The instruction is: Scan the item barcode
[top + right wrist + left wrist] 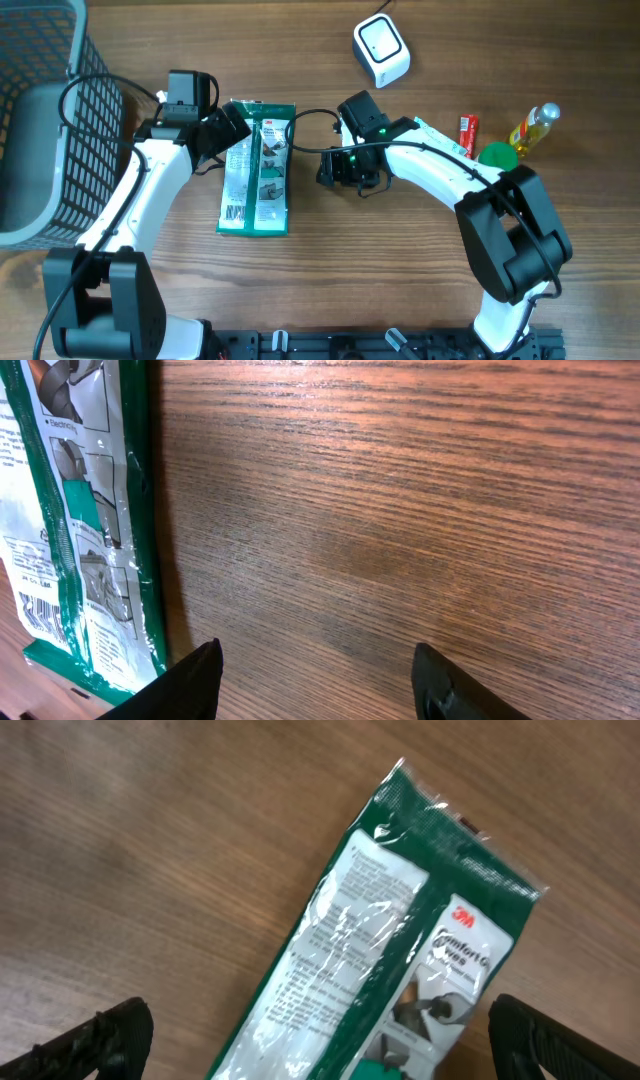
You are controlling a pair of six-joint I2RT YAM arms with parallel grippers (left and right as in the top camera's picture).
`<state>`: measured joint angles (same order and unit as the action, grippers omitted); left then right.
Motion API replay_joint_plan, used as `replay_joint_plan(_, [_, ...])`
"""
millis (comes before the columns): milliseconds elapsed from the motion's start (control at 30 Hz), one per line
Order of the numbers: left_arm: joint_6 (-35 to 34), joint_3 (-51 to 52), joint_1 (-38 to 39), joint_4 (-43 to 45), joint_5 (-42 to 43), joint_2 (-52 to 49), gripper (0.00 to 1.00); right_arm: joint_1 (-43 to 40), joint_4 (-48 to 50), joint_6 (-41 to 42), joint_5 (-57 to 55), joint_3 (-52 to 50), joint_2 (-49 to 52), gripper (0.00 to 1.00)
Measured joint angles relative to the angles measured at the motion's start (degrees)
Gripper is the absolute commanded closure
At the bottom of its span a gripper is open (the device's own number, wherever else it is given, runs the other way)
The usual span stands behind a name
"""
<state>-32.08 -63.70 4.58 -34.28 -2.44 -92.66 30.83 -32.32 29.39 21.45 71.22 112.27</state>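
Green packet [257, 170] flat on the desk [400, 290], barcode [233, 212] up.
We see both arms bent inward: left gripper [232, 135] wide open above its top corner, right gripper [330, 172] open, empty, beside its edge.

Brown wood-grain table [350, 275], soft light sheen on top.

A wire basket [98, 105] sits far left; a red packet [468, 132], green disc [496, 155] and yellow bottle [533, 127] cluster right.

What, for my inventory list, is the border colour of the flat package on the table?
Dark green; the package shows best in the overhead view.
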Motion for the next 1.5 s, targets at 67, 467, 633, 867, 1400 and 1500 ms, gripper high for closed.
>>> replay_joint_plan(67, [0.0, 0.0, 0.0, 0.4, 0.2, 0.0, 0.15, 0.0, 0.0, 0.0, 0.0, 0.0, 0.0, 0.38])
replay_joint_plan(467, [2.6, 0.0, -0.2, -2.2, -11.8, 0.0, 0.96, 0.0, 0.0, 0.2, -1.2, 0.0, 0.0, 0.38])
replay_joint_plan(633, [2.8, 0.0, -3.0, -2.4, -15.0, 0.0, 0.94, 0.0, 0.0, 0.2, -1.2, 0.0, 0.0, 0.37])
replay_joint_plan(867, [5.0, 0.0, -6.3, -2.4, -15.3, -2.0, 0.93, 0.0, 0.0, 0.2, -1.2, 0.0, 0.0, 0.37])
replay_joint_plan(1400, [14.5, -0.5, 0.7, -0.1, 5.0, -15.3, 0.95, 0.0, -0.1, -0.5, -1.6, 0.0, 0.0, 0.33])
replay_joint_plan(1500, [14.5, -0.6, 4.0, -0.3, 5.4, -15.3, 0.94, -0.7, -1.6, -1.2, -1.6, 0.0, 0.0, 0.33])
